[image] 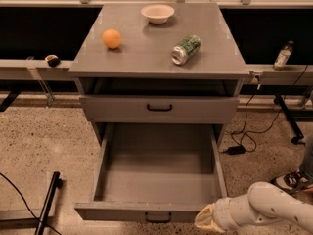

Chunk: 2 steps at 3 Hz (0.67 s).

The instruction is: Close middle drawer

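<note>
The grey cabinet's middle drawer (159, 180) stands pulled far out toward me, plain grey and empty inside. Its low front (122, 212) carries a small black handle (157, 218) at the bottom edge of the view. My gripper (208, 219), a cream-coloured tip on a white arm (274, 207), is at the bottom right, right against the right end of the drawer's front. The top drawer (159, 109) above is shut.
On the cabinet top lie an orange (112, 38), a white bowl (157, 12) and a green can (186, 49) on its side. A bottle (282, 56) stands on the right ledge. Cables (244, 141) and a person's shoe (288, 180) are on the floor at the right.
</note>
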Each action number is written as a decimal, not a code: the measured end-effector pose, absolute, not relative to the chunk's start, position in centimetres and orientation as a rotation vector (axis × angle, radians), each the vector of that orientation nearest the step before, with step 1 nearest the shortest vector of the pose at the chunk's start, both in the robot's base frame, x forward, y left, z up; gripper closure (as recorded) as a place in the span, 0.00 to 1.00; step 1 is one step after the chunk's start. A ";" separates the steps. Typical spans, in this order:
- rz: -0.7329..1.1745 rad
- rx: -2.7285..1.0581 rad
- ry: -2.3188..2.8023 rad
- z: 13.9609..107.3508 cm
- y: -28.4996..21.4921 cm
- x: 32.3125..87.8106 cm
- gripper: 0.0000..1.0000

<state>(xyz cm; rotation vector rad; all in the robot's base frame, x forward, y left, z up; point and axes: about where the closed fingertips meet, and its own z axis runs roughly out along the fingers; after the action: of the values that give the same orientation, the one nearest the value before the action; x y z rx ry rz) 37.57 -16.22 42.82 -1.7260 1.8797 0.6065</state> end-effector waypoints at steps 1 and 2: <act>0.528 -1.689 1.855 42.8 -16.3 38.6 1.00; 0.384 -1.619 1.767 43.3 -16.1 40.8 1.00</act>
<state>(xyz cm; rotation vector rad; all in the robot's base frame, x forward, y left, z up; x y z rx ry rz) 40.76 -16.10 43.26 -1.6189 1.7667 0.3839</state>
